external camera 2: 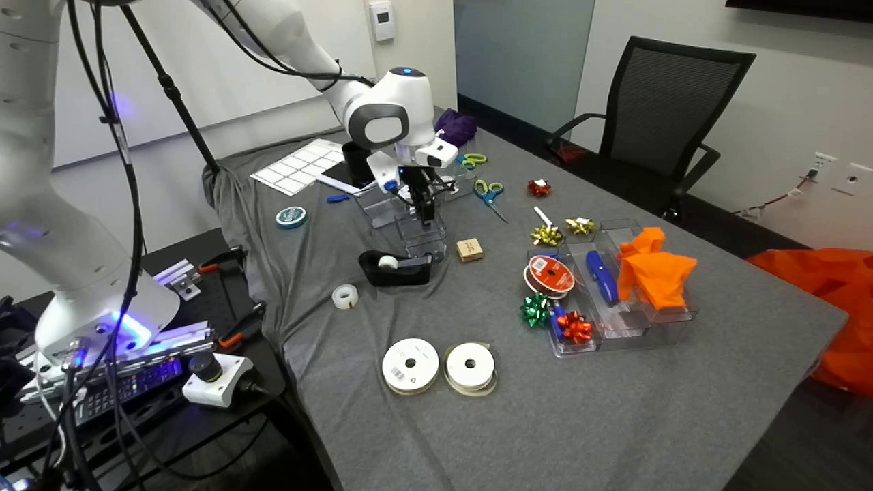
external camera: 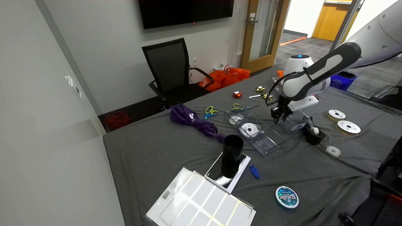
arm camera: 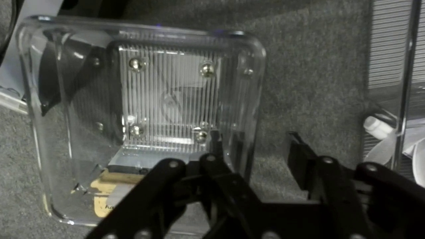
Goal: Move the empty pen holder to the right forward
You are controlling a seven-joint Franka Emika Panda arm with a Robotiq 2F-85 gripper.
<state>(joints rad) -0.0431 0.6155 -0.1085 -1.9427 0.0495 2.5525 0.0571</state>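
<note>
One black pen holder (external camera: 233, 146) is seen upright on a flat box (external camera: 220, 179) in both exterior views, well apart from the gripper (arm camera: 255, 144). Jaws are spread; one wall of a clear bin (arm camera: 169, 96) is framed between them, wrist view. Tape dispenser (external camera 2: 392, 271) placed just beside the bin, wood block (external camera 2: 469, 249) near. Two white spools (external camera 2: 395, 365) laid flat on the table (external camera 2: 580, 409).

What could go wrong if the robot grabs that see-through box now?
The open gripper seems to straddle one wall of the see-through box, and that smooth-looking wall might slip when squeezed. The black tape dispenser sits close by, so it could get bumped. The clear tray on the other side might get knocked too.
</note>
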